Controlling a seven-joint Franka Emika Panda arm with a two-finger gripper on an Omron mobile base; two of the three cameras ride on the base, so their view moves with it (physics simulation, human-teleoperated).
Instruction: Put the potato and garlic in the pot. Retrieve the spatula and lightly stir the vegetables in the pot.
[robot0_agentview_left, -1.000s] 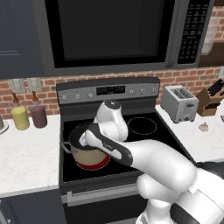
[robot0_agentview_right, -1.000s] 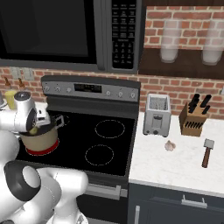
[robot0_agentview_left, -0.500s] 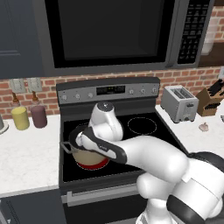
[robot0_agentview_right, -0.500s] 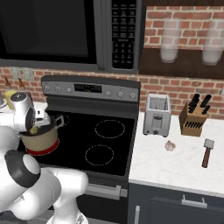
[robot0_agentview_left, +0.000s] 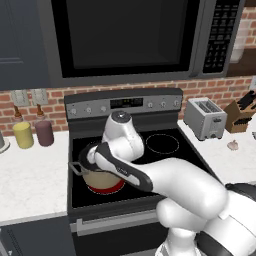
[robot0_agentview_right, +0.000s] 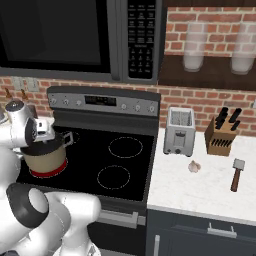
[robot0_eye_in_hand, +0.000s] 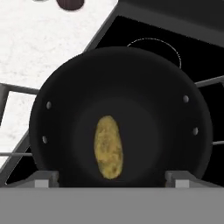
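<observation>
Potato (robot0_eye_in_hand: 108, 147): lies loose on the dark floor of the pot, near the middle, clear of the wall; judged delivered.
Pot (robot0_eye_in_hand: 65, 78): stands on the front left burner (robot0_agentview_right: 47, 173) of the stove (robot0_agentview_right: 135, 165); mouth wide compared with the potato.
Jaws: my gripper (robot0_eye_in_hand: 111, 177) hangs directly above the pot mouth, tips spread wide at the two sides, pinching nothing.
Garlic (robot0_agentview_right: 194, 166): rests on the right bench (robot0_agentview_right: 200, 192), in front of the toaster (robot0_agentview_right: 179, 131), well apart from the pot; judged the next pick.
Spatula (robot0_agentview_right: 236, 174): lies on the same bench, beyond the garlic.
Clearance: open stove top between pot and bench; I should lift above the rim before crossing.
</observation>
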